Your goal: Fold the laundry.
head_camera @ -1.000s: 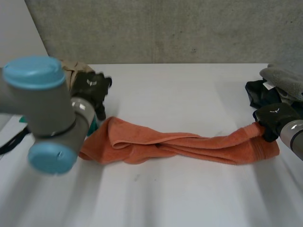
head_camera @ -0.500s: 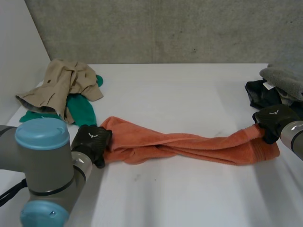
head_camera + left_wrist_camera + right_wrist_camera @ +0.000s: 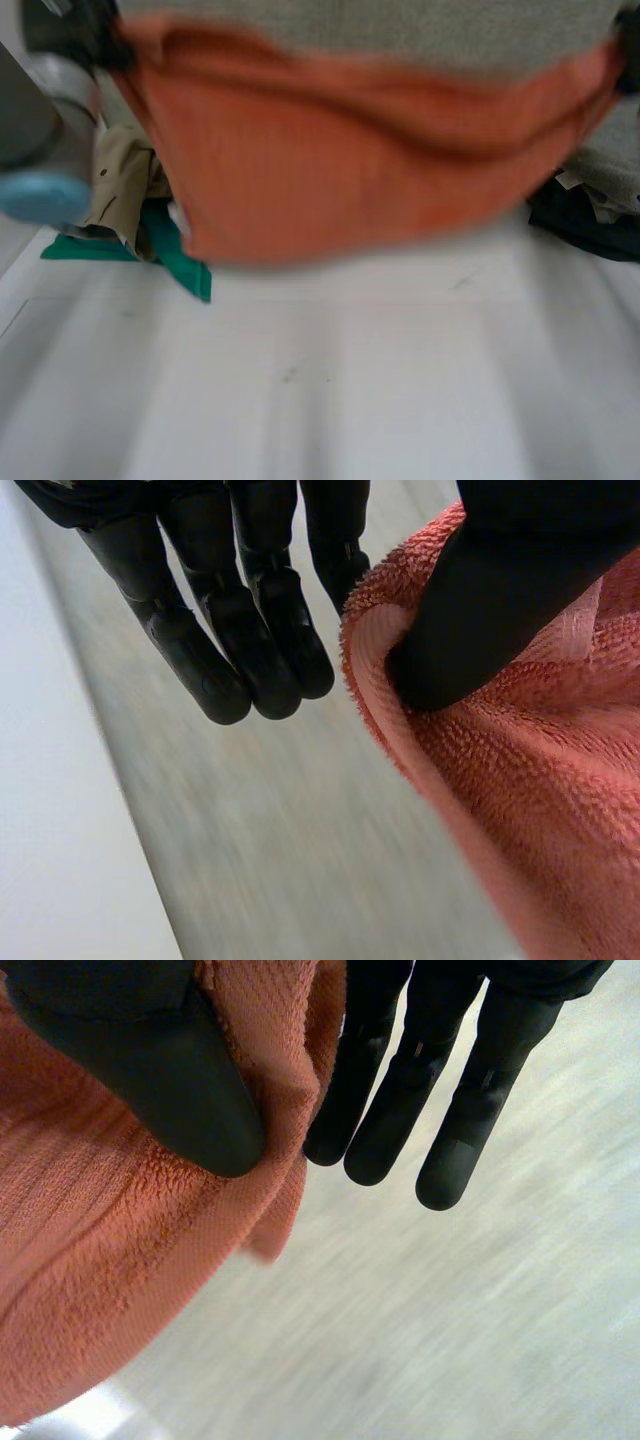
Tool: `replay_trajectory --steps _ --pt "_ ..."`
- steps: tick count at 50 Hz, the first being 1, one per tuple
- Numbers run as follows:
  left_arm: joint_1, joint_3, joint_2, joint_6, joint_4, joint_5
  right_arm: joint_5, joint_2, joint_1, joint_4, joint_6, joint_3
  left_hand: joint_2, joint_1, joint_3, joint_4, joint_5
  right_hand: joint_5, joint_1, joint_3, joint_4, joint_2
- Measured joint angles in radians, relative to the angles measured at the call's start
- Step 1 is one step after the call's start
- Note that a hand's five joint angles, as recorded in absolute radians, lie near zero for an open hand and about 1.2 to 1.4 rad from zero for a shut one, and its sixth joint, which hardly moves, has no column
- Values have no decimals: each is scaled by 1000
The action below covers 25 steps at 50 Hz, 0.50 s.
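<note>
Orange and stretched wide, the terry towel point(image 3: 350, 170) hangs above the bench point(image 3: 350, 390), probably raised by its upper edge so it opens flat for folding. The left robot hand point(image 3: 250, 630) pinches the left end between thumb and fingers, and the right robot hand point(image 3: 450, 1110) pinches the right end likewise. A beige garment point(image 3: 120, 190) and a green garment point(image 3: 180, 265) wait far left, dark clothes point(image 3: 590, 215) far right.

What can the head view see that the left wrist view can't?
The head view adds the white table, beige clothes, a green cloth and dark clothes. The left wrist view adds a close look at the left hand, its thumb pinching the orange towel at its edge. Both share that towel, which the head view shows held up above the table.
</note>
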Motion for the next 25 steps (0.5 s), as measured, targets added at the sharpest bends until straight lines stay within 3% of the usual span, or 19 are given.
replay_trajectory --steps 6,9,16,18,21,25 --pt "38 153 9 -174 -54 -10 -21 -49 0 -250 126 25 0 0 0 0 0 8 0 0 0 0" --pt "46 119 26 -211 -74 -10 -74 -64 -6 -245 155 82 0 0 0 0 0 17 0 0 0 0" --pt "58 -152 85 -226 -53 13 -288 -55 -63 -104 157 303 0 0 0 0 0 -7 -5 -53 -58 -40" --pt "58 -248 98 -223 -30 31 -345 -31 -88 -68 140 365 0 0 0 0 0 -101 -51 -150 -155 -137" --pt "53 -381 110 -218 11 61 -426 29 -136 -15 78 458 1 0 0 0 0 -395 -371 -426 -432 -429" --pt "47 -489 116 -212 54 89 -463 77 -183 41 -30 517 2 0 3 0 0 -643 -589 -662 -667 -647"
